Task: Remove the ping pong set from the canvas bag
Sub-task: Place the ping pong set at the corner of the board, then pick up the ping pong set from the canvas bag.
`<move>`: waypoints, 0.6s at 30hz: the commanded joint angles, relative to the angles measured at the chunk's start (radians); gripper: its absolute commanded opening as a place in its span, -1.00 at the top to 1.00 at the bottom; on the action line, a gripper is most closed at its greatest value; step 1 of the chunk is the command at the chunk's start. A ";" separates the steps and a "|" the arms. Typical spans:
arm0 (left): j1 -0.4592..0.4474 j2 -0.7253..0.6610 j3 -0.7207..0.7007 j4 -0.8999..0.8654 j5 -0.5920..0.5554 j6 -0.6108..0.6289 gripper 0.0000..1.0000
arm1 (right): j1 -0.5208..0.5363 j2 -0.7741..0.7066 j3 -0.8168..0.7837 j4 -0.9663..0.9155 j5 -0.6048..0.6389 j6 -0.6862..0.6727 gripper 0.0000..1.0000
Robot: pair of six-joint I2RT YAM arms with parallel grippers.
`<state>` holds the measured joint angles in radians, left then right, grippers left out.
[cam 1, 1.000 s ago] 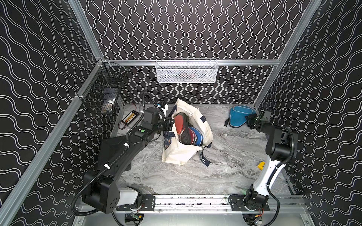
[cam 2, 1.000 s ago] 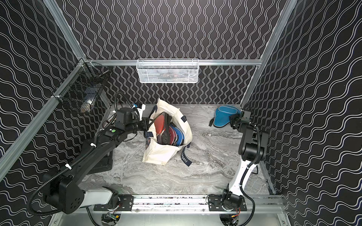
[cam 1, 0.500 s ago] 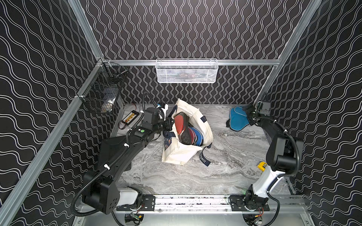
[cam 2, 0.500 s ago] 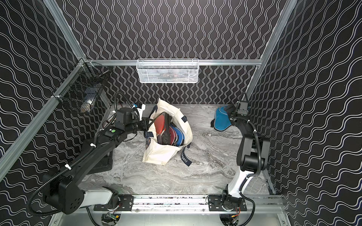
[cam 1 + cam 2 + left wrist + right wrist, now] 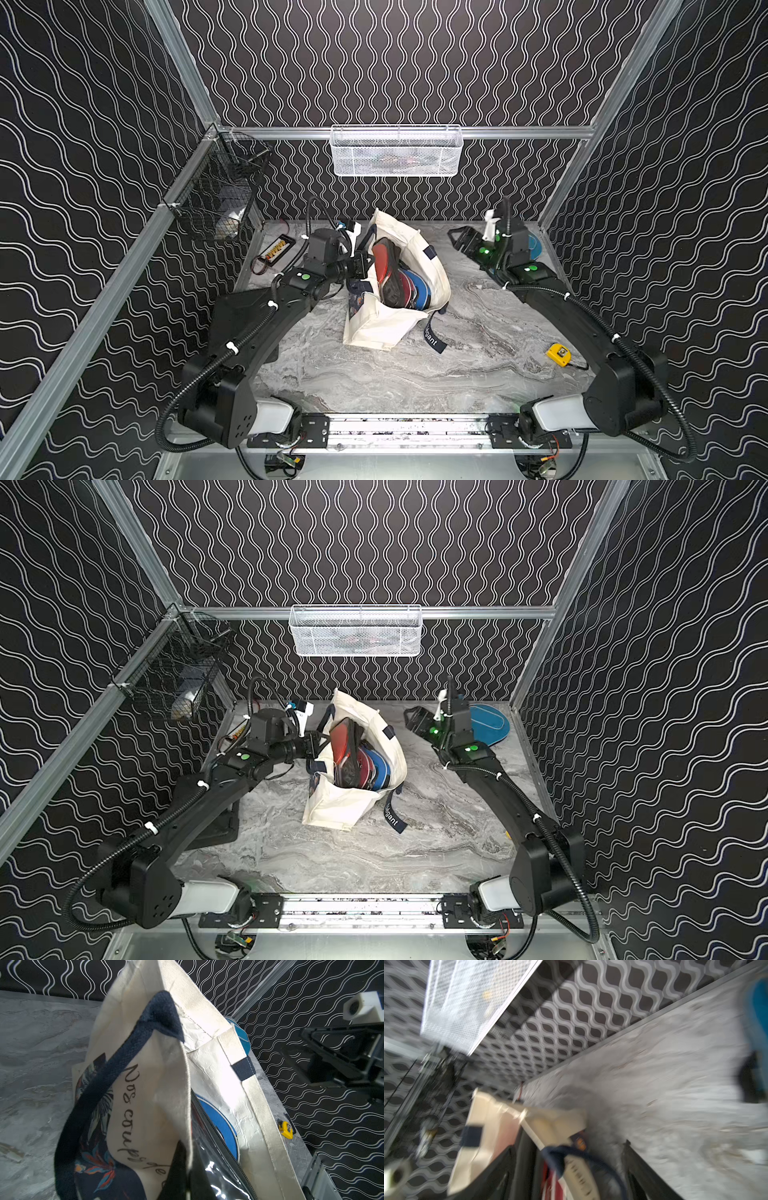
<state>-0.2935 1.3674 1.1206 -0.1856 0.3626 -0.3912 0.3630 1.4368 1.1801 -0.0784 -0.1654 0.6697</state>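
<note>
Left tool [image 5: 362, 266] pinches canvas bag [image 5: 386, 328] rim; right tool [image 5: 457, 240] gapes empty, wrist view blurred

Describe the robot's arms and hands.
The left arm and right arm are black boxy links with white cylindrical base segments, ribbed black cable hoses held by white ties, and green dots near the wrists. The left hand and right hand are black.

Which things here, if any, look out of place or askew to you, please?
The canvas bag sags lopsided on the table, its rim apparently pinched up by the left gripper, while its navy strap trails loose across it. A yellow tape measure lies stray near the right arm.
</note>
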 commanded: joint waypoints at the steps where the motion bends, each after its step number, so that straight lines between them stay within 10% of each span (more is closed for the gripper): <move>1: -0.001 0.004 0.004 0.009 0.030 0.016 1.00 | 0.076 0.054 0.048 -0.023 -0.103 -0.009 -0.53; 18: -0.007 -0.025 -0.016 0.009 0.013 0.020 1.00 | 0.282 0.395 0.346 -0.185 -0.046 -0.047 -0.32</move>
<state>-0.2958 1.3552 1.1065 -0.1806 0.3645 -0.3889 0.6308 1.8099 1.4940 -0.2268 -0.2417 0.6353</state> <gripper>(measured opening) 0.060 0.670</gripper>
